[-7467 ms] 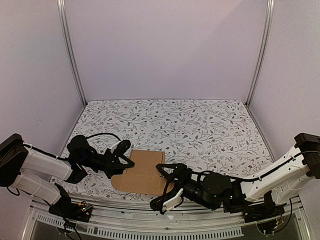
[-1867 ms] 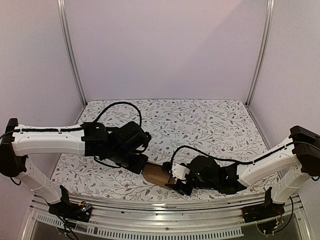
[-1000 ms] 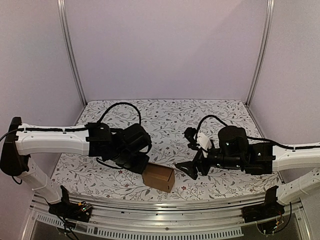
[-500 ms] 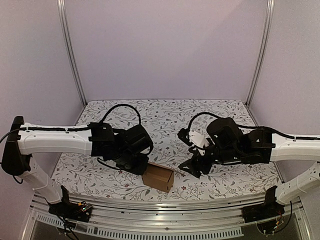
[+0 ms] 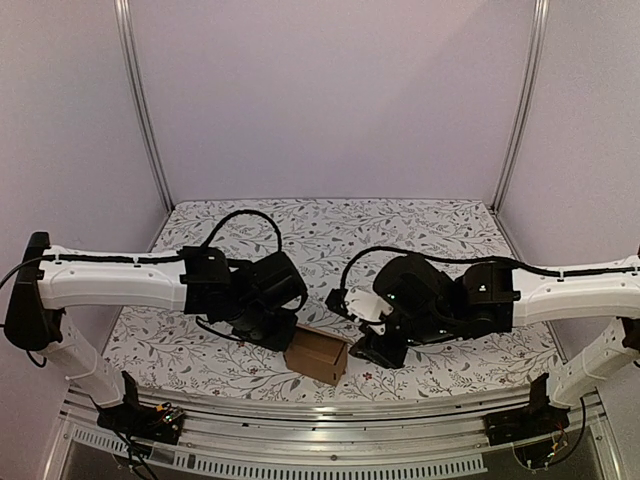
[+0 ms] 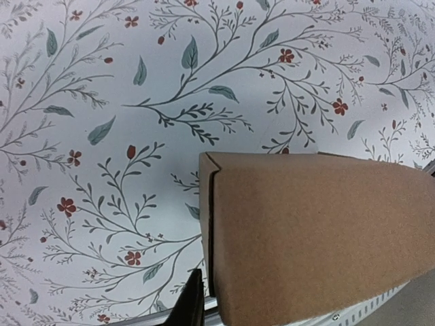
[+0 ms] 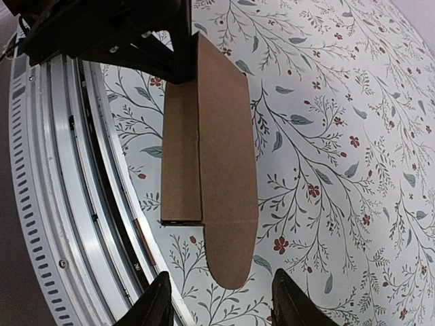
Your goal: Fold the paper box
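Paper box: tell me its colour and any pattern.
Plain brown cardboard with no print or pattern. The paper box shows best in the right wrist view.

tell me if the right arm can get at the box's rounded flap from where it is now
Probably yes. In the right wrist view the rounded flap of the paper box lies just ahead of the right pincer, with nothing between. The left pincer sits at the box's far end.

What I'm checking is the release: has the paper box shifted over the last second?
No. The paper box sits in the same spot, just behind the table's front rail, in the top view.
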`<control>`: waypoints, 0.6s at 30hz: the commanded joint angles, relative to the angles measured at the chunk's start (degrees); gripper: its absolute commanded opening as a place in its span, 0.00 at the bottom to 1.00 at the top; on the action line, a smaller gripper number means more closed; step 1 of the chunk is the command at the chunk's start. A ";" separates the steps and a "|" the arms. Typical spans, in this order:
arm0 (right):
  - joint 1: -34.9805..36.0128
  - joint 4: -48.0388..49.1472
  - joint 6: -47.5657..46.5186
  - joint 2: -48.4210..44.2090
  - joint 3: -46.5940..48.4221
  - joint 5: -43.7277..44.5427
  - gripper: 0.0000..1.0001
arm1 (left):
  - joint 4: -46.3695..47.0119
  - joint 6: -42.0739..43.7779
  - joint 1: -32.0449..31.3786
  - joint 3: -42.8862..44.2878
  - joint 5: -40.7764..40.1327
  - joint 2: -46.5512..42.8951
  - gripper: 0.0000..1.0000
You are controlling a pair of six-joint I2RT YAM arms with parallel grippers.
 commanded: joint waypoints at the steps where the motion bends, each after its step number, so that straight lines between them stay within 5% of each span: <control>1: 0.78 -2.95 0.09 2.21 2.40 4.10 0.45 | -0.56 0.66 -0.93 -0.87 -2.02 0.38 0.14; 18: 2.59 -4.64 0.45 7.07 6.42 5.39 0.27 | 2.25 3.35 -0.94 -0.93 -2.04 -0.21 0.18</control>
